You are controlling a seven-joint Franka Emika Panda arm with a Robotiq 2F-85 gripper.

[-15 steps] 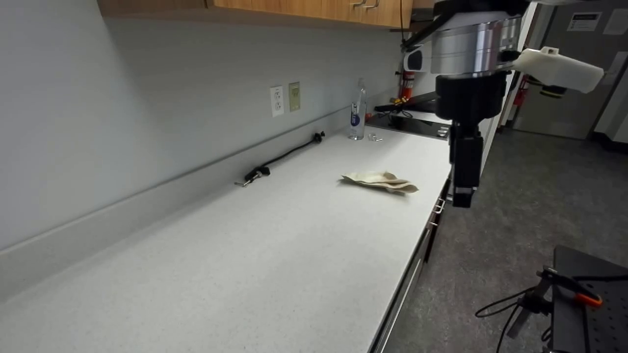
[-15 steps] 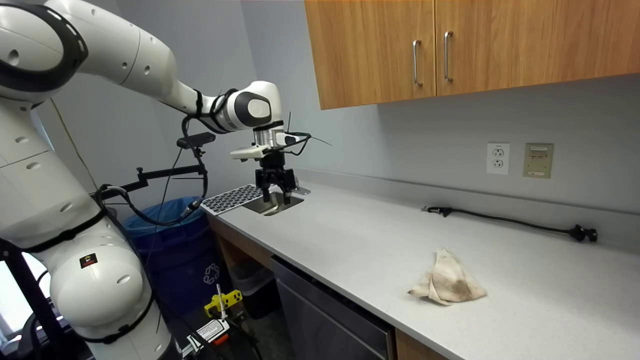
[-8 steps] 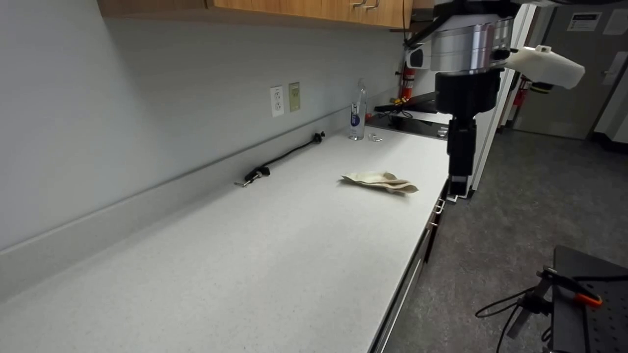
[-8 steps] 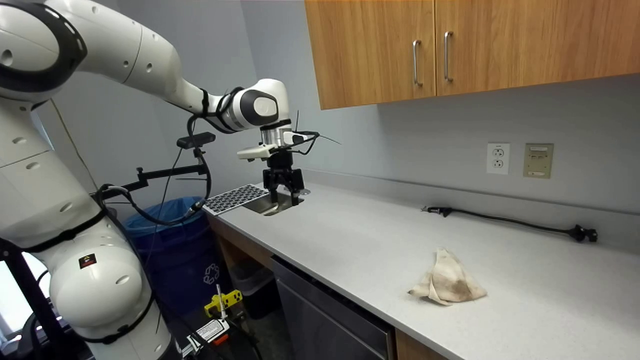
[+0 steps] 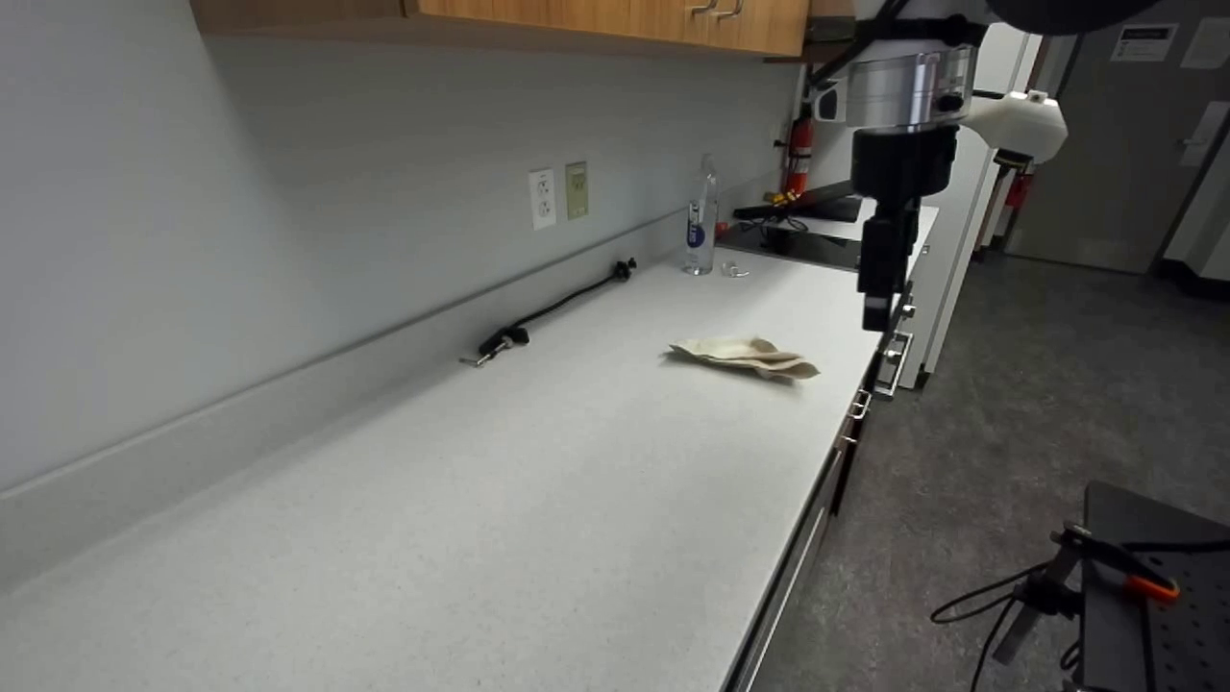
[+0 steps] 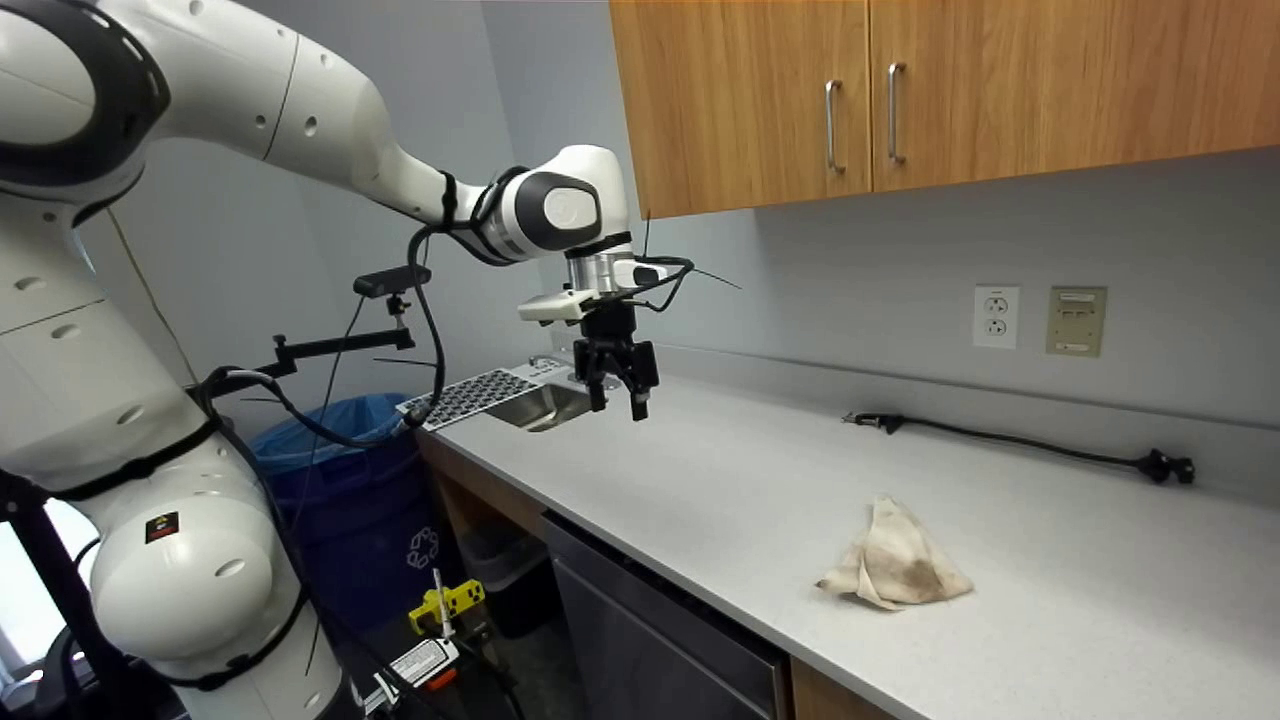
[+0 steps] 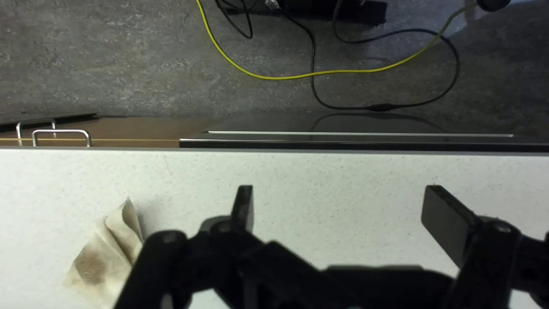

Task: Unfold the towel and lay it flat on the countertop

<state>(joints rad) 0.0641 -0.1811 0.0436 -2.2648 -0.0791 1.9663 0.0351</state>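
Observation:
The towel [image 5: 742,355] is a small cream-beige cloth lying folded and crumpled on the pale speckled countertop [image 5: 538,481]. In an exterior view it looks like a peaked triangle with a dark brownish patch [image 6: 900,565]. In the wrist view the towel [image 7: 103,262] is at the lower left, partly hidden by a finger, with loose folds at its upper tip. My gripper [image 6: 618,408] is open and empty, above the countertop between the sink and the towel. In the wrist view the gripper [image 7: 339,210] has widely spaced fingers with only bare countertop between them.
A black cable-like rod [image 6: 1020,440] lies along the backsplash. A sink [image 6: 545,408] is at the counter's far end. A clear bottle [image 5: 702,221] stands near the wall by a dark cooktop [image 5: 798,244]. Wooden cabinets [image 6: 750,100] hang above. The counter's front edge [image 7: 300,150] drops to the floor.
My gripper has moved away from the sink along the counter toward the towel, and has turned slightly. It has stayed open. The towel has not moved.

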